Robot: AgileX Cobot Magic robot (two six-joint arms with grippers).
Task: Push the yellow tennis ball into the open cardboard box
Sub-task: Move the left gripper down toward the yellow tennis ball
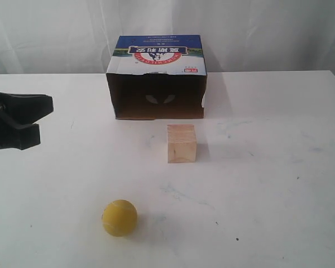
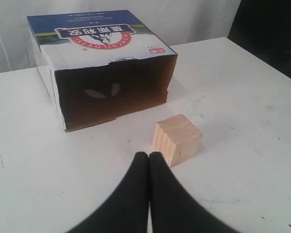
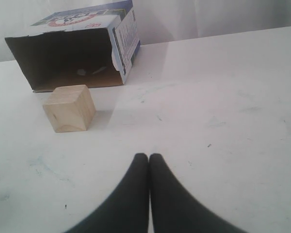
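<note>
The yellow tennis ball (image 1: 119, 218) rests on the white table near the front, left of centre, and shows in neither wrist view. The open cardboard box (image 1: 156, 78) lies at the back centre with its dark opening facing the front; it is also in the left wrist view (image 2: 102, 58) and the right wrist view (image 3: 77, 39). My left gripper (image 2: 149, 155) is shut and empty, and it hovers at the left edge (image 1: 44, 107), well away from the ball. My right gripper (image 3: 149, 156) is shut on nothing over bare table and is out of the exterior view.
A pale wooden cube (image 1: 181, 143) stands between the ball and the box's opening, slightly to the right; the left wrist view shows the cube (image 2: 177, 139) just past the fingertips, and the right wrist view shows the cube (image 3: 69, 108) too. White curtains hang behind the table (image 1: 279, 167).
</note>
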